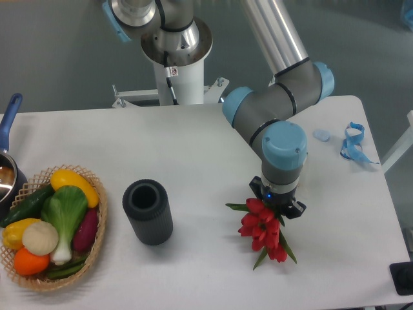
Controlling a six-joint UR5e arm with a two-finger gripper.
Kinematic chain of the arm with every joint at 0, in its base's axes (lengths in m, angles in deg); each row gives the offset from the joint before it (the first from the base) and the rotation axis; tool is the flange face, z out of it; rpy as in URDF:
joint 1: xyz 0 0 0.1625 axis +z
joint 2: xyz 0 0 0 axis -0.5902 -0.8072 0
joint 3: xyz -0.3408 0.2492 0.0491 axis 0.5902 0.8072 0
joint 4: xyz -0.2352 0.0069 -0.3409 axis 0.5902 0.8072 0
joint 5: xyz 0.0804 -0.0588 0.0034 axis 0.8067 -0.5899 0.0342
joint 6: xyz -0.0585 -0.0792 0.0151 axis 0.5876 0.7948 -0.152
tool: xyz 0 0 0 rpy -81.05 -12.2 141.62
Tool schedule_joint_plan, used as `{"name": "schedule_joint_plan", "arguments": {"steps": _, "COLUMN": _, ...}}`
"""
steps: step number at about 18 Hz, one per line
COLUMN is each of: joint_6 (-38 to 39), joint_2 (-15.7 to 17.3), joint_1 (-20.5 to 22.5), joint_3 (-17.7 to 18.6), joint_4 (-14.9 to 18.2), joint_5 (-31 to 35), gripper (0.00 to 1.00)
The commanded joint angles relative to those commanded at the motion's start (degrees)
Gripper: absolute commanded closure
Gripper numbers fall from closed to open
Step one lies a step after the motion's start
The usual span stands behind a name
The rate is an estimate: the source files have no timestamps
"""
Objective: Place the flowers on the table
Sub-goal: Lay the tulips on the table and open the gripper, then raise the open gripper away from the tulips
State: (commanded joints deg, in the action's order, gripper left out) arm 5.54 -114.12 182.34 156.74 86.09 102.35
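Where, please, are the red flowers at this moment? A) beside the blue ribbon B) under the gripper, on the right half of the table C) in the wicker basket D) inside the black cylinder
B: the flowers hang right below the gripper, well right of the black cylinder and apart from the basket and the ribbon.
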Motion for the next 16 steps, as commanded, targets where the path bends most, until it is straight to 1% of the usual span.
{"name": "schedule_joint_plan", "arguments": {"steps": 1, "joint_6": -0.09, "joint_2": 0.26, "joint_1": 0.00, "joint_3": 0.00, "joint_4": -0.52, "joint_5": -0.09, "gripper": 0.09}}
{"name": "schedule_joint_plan", "arguments": {"steps": 2, "joint_6": -0.09, "joint_2": 0.61, "joint_1": 0.00, "joint_3": 0.00, "joint_4": -1.57, "joint_5": 0.00, "gripper": 0.02}}
{"name": "schedule_joint_plan", "arguments": {"steps": 3, "joint_6": 0.00, "joint_2": 0.88, "joint_1": -0.17, "joint_3": 0.17, "joint_4": -2.45, "joint_5": 0.00, "gripper": 0.00}}
{"name": "schedule_joint_plan", "arguments": {"steps": 5, "joint_6": -0.09, "joint_2": 2.63, "joint_1": -0.26, "joint_3": 0.44, "joint_4": -4.30, "joint_5": -0.09, "gripper": 0.00}}
{"name": "schedule_joint_plan", "arguments": {"steps": 8, "joint_6": -0.18, "joint_2": 4.83, "joint_1": -0.09, "joint_3": -0.09, "joint_4": -4.48, "joint_5": 0.00, "gripper": 0.00}}
{"name": "schedule_joint_plan", "arguments": {"steps": 10, "joint_6": -0.96, "joint_2": 7.46, "joint_1": 0.87, "joint_3": -0.26, "joint_4": -4.05, "joint_5": -0.17, "gripper": 0.00}}
{"name": "schedule_joint_plan", "arguments": {"steps": 11, "joint_6": -2.45, "joint_2": 8.86, "joint_1": 1.92, "joint_3": -0.70, "joint_4": -3.35, "joint_5": -0.52, "gripper": 0.00}}
{"name": "schedule_joint_plan", "arguments": {"steps": 12, "joint_6": -4.38, "joint_2": 9.75, "joint_1": 2.98, "joint_3": -1.14, "joint_4": -1.95, "joint_5": -0.79, "gripper": 0.00}}
{"name": "schedule_joint_plan", "arguments": {"steps": 14, "joint_6": -9.46, "joint_2": 10.63, "joint_1": 5.00, "joint_3": -1.84, "joint_4": 2.26, "joint_5": -1.40, "gripper": 0.00}}
{"name": "schedule_joint_plan", "arguments": {"steps": 15, "joint_6": -12.36, "joint_2": 12.29, "joint_1": 6.31, "joint_3": -1.93, "joint_4": 3.94, "joint_5": -2.28, "gripper": 0.00}}
{"name": "schedule_joint_plan", "arguments": {"steps": 16, "joint_6": -15.00, "joint_2": 13.18, "joint_1": 7.81, "joint_3": -1.93, "joint_4": 5.35, "joint_5": -3.68, "gripper": 0.00}}
